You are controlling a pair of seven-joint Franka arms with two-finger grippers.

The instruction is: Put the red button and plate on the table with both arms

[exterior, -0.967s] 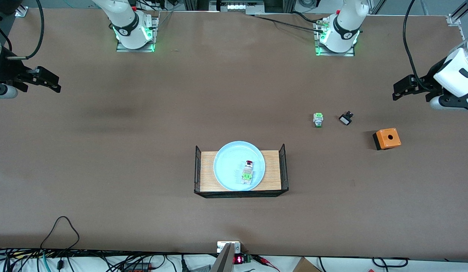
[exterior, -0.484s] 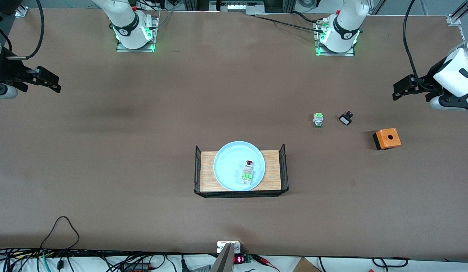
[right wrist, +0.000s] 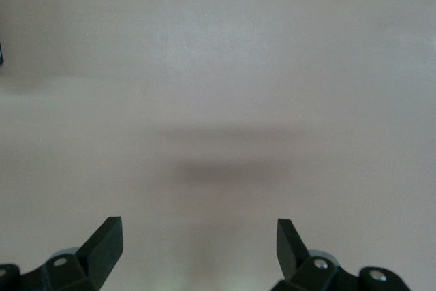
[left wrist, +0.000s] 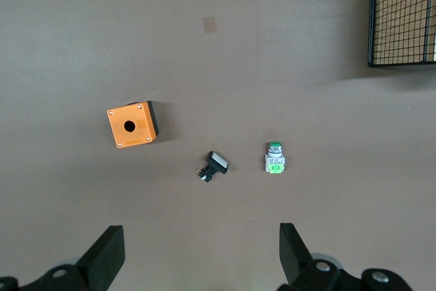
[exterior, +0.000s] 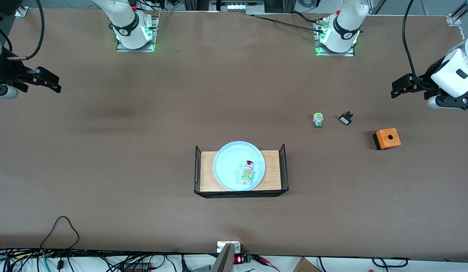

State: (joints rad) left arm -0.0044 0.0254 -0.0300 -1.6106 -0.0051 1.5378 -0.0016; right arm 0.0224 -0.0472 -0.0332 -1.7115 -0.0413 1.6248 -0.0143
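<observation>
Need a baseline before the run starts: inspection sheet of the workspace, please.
Surface: brown table, matte, with a faint dark smudge toward the right arm's end.
Job's things: red button lies in the plate; the plate sits on the wooden tray with black mesh ends.
Clutter: green-capped button, small black-and-white part and orange box with a hole, all apart, toward the left arm's end.
Grippers: left gripper open, empty, up over the table near the orange box; right gripper open, empty, over bare table at the right arm's end.
Cables: black loop on the table edge nearest the camera.
Surroundings: more wiring off that edge.
</observation>
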